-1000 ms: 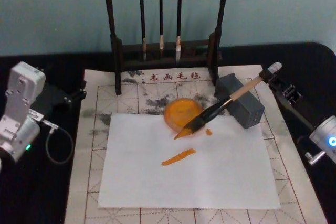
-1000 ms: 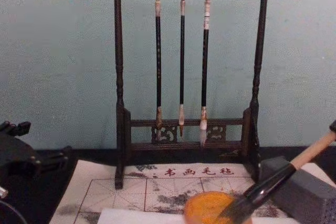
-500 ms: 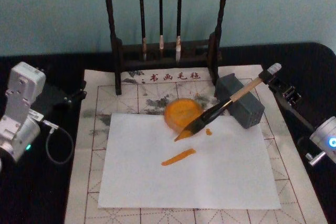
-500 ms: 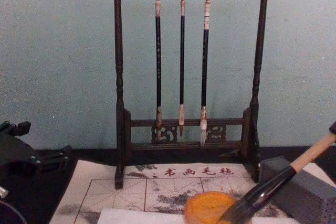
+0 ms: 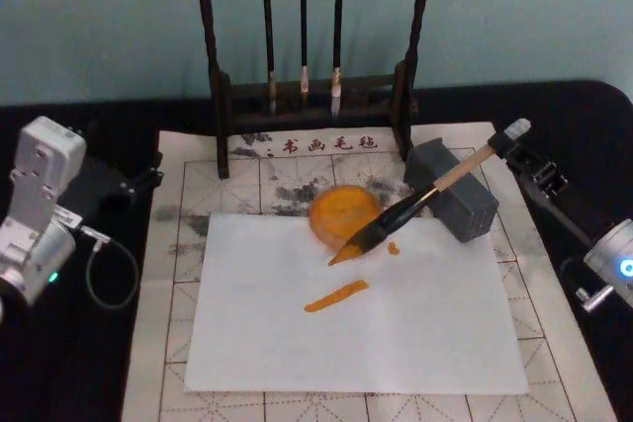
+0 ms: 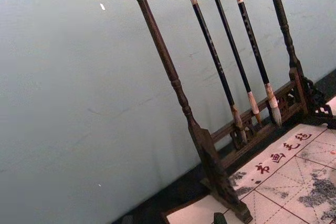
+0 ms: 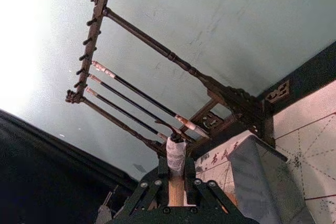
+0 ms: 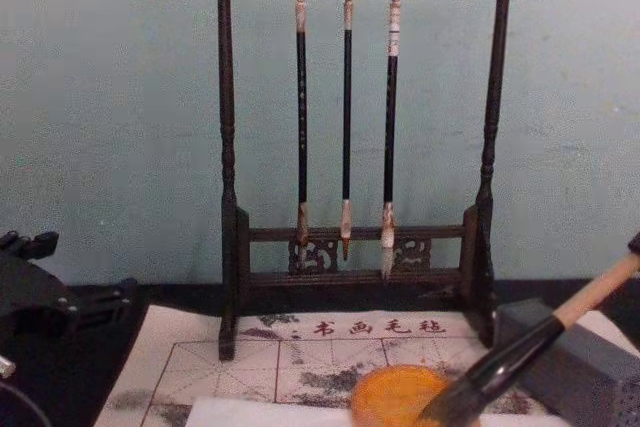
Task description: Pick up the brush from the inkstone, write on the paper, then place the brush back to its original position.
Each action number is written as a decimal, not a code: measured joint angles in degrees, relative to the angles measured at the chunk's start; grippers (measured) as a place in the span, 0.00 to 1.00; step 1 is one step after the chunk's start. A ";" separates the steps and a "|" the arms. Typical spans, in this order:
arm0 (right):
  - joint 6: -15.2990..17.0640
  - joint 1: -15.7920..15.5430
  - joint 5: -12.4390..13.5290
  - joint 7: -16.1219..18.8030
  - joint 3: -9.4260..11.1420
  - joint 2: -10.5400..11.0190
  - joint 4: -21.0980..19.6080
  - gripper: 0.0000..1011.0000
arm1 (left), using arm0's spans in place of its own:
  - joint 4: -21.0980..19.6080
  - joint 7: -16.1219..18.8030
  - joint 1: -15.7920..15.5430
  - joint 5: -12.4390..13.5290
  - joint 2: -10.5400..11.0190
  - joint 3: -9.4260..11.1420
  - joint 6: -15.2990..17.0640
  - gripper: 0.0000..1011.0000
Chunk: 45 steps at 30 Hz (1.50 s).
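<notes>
The brush [image 5: 415, 207] slants across the scene, its tan handle passing over the grey inkstone block [image 5: 453, 191]. Its orange-stained tip hovers over the white paper [image 5: 396, 333], beside a round orange ink pool [image 5: 342, 211]. My right gripper [image 5: 506, 143] is shut on the handle's far end; the right wrist view shows the handle [image 7: 176, 156] clamped in the gripper [image 7: 176, 192]. An orange stroke [image 5: 336, 295] and a small dab mark the paper. In the chest view the brush [image 8: 520, 352] dips toward the orange pool [image 8: 400, 395]. My left gripper [image 5: 124, 185] is parked at the left.
A dark wooden rack [image 5: 307, 96] with three thin hanging brushes [image 8: 346, 117] stands behind the beige gridded felt mat [image 5: 178, 274]. The black table surrounds the mat. A cable loops beside the left arm [image 5: 40, 214].
The brush has not moved in the chest view. Its tip stays over the paper, and the left arm has not moved.
</notes>
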 joint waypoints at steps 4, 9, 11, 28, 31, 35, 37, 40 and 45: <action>0.02 -0.02 0.00 -0.02 0.03 -0.02 0.00 0.20 | 0.00 0.00 0.00 0.00 0.00 0.00 0.00 0.99; 0.04 -0.03 -0.01 -0.04 0.05 -0.02 0.00 0.20 | 0.00 0.00 0.00 0.00 0.00 0.00 0.00 0.99; 0.03 -0.02 -0.01 -0.03 -0.07 0.02 0.00 0.20 | 0.00 0.00 0.00 0.00 0.00 0.00 0.00 0.99; -0.30 -1.56 0.91 1.11 -0.87 1.54 -1.56 0.20 | 0.00 0.00 0.00 0.00 0.00 0.00 0.00 0.99; -0.53 -2.22 1.08 1.13 -0.91 1.92 -2.23 0.20 | 0.00 0.00 0.00 0.00 0.00 0.00 0.00 0.99; -0.87 -3.33 1.25 1.13 -0.94 2.62 -3.30 0.20 | 0.00 0.00 0.00 0.00 0.00 0.00 0.00 0.99; -0.92 -3.52 1.27 1.12 -0.94 2.74 -3.47 0.20 | 0.00 0.00 0.00 0.00 0.00 0.00 0.00 0.99; -1.10 -4.23 1.37 1.13 -0.95 3.22 -4.07 0.20 | 0.00 0.00 0.00 0.00 0.00 0.00 0.00 0.99; -1.24 -5.33 1.43 1.27 -0.89 4.36 -5.08 0.20 | 0.00 0.00 0.00 0.00 0.00 0.00 0.00 0.99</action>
